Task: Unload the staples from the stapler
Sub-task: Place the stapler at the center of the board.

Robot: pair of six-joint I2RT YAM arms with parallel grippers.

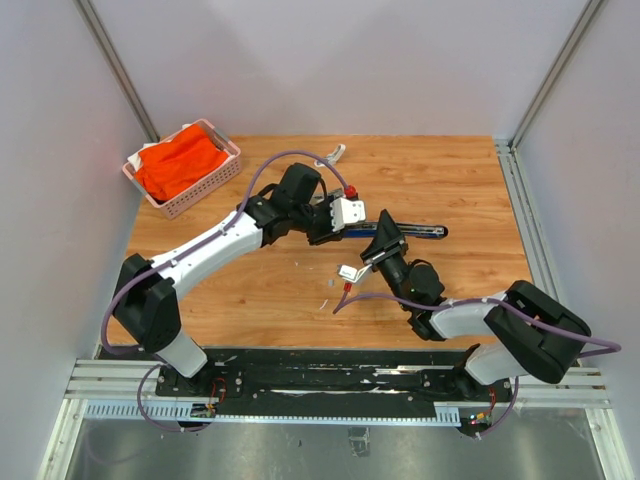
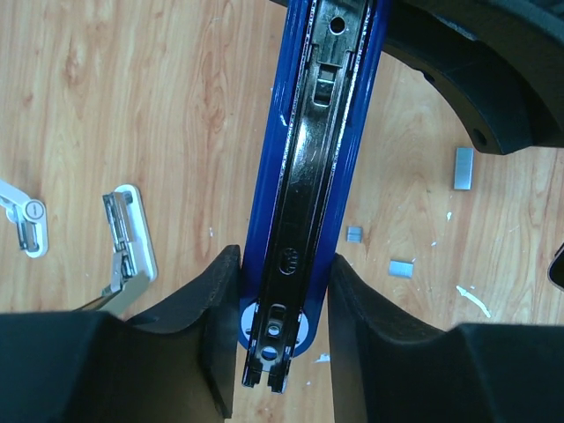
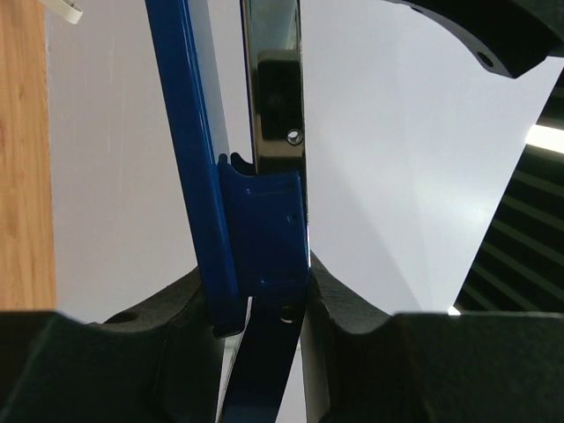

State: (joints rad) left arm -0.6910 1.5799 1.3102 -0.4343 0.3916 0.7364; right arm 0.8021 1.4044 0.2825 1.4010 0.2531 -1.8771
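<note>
Left wrist — stapler (image 2: 308, 176) pinched inside left tool (image 2: 284, 295) — staples (image 2: 463, 167) beside.

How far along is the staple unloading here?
Done: the stapler is open and some staples lie loose on the table. In hand: left hand and right hand both grip the stapler. Left: I cannot tell whether its channel is empty.
</note>
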